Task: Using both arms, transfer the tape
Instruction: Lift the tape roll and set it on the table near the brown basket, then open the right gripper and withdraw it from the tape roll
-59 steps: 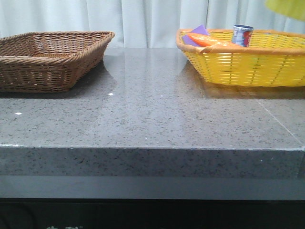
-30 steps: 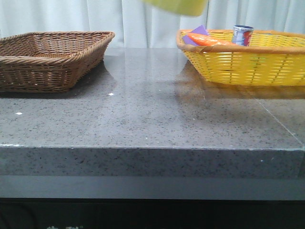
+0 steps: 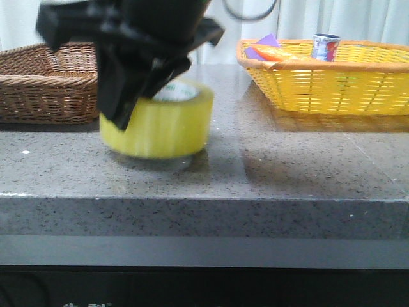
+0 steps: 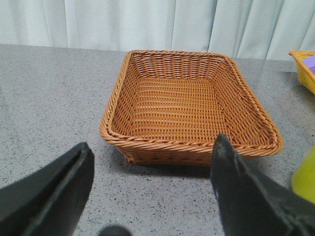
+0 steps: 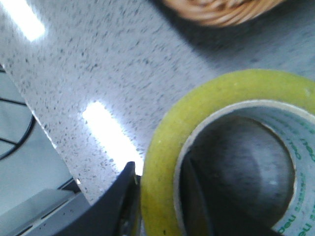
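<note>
The tape [image 3: 160,125], a wide yellow roll with a white core, is low over the grey table, left of centre; touching or just above, I cannot tell. My right gripper [image 3: 137,96] comes down on it from above, blurred. In the right wrist view the right gripper [image 5: 157,169] is shut on the tape's [image 5: 165,142] wall, one finger outside, one inside the core. My left gripper [image 4: 150,147] is open and empty, well above the table in front of the brown basket. The tape's edge [image 4: 306,174] shows beside it.
A brown wicker basket [image 3: 38,83] stands at the back left, empty in the left wrist view [image 4: 192,103]. A yellow basket [image 3: 326,86] at the back right holds a small can [image 3: 325,47], an orange item and a purple one. The table's front edge [image 3: 204,201] is near.
The tape moved from the upper right across to the left and down to the table. The right arm, not seen before, now fills the upper left of the front view.
</note>
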`<action>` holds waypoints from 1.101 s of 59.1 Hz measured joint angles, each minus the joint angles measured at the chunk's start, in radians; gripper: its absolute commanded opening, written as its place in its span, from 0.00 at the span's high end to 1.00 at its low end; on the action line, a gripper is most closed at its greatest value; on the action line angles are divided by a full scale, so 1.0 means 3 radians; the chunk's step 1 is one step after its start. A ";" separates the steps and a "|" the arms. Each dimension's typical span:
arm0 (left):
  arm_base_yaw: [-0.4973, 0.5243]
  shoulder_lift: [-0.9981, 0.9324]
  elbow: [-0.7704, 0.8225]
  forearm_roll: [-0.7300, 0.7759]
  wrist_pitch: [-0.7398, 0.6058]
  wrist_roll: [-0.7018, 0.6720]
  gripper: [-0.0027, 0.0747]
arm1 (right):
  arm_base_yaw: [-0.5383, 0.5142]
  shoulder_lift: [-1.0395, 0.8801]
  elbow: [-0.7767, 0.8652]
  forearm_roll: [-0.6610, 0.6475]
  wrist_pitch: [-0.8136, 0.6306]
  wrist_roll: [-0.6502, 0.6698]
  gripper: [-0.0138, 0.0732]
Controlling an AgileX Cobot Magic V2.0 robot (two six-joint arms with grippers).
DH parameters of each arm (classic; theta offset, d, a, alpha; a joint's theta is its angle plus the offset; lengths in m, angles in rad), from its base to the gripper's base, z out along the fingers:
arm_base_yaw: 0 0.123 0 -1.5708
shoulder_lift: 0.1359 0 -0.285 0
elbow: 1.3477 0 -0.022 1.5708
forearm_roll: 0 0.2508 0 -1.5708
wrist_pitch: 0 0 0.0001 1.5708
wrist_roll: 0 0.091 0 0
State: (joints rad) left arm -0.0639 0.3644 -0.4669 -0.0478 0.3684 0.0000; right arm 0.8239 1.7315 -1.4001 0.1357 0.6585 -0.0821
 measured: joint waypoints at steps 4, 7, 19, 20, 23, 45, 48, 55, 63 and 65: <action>0.0000 0.0000 0.0000 0.0000 0.0000 0.0000 0.33 | -0.0001 0.0043 0.0000 0.0000 -0.0015 -0.0006 0.74; 0.0000 0.0000 0.0000 0.0000 0.0000 0.0000 0.33 | -0.0001 0.0043 0.0000 0.0000 -0.0022 -0.0006 0.72; 0.0000 0.0000 0.0000 0.0000 0.0000 0.0000 0.33 | -0.0001 0.0043 0.0000 0.0000 -0.0015 -0.0013 0.47; 0.0000 0.0000 0.0000 0.0000 0.0000 0.0000 0.33 | -0.0001 0.0043 0.0000 0.0000 -0.0008 -0.0013 0.45; 0.0000 0.0000 0.0000 0.0000 0.0000 0.0000 0.33 | -0.0001 0.0043 0.0000 0.0000 -0.0009 -0.0013 0.39; 0.0000 0.0000 0.0000 0.0000 0.0000 0.0000 0.33 | -0.0045 -0.0580 0.0000 -0.0006 -0.0015 -0.0013 0.50; 0.0000 0.0000 0.0000 0.0000 0.0000 0.0000 0.33 | -0.0098 -0.0696 0.0000 -0.0006 -0.0015 0.0017 0.60; 0.0000 0.0000 0.0000 0.0000 0.0000 0.0000 0.33 | -0.0249 -0.0872 0.0000 -0.0006 -0.0015 0.0054 0.84; 0.0000 0.0000 0.0000 0.0000 0.0000 0.0000 0.33 | -0.0464 -0.1002 0.0000 -0.0006 -0.0010 0.0067 0.98; 0.0000 0.0000 0.0000 0.0000 0.0000 0.0000 0.33 | -0.0527 -0.1033 0.0000 -0.0006 -0.0004 0.0074 0.98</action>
State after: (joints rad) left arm -0.0639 0.3644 -0.4669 -0.0478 0.3684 0.0000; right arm 0.6658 1.4217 -1.4001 0.1339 0.6573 -0.0599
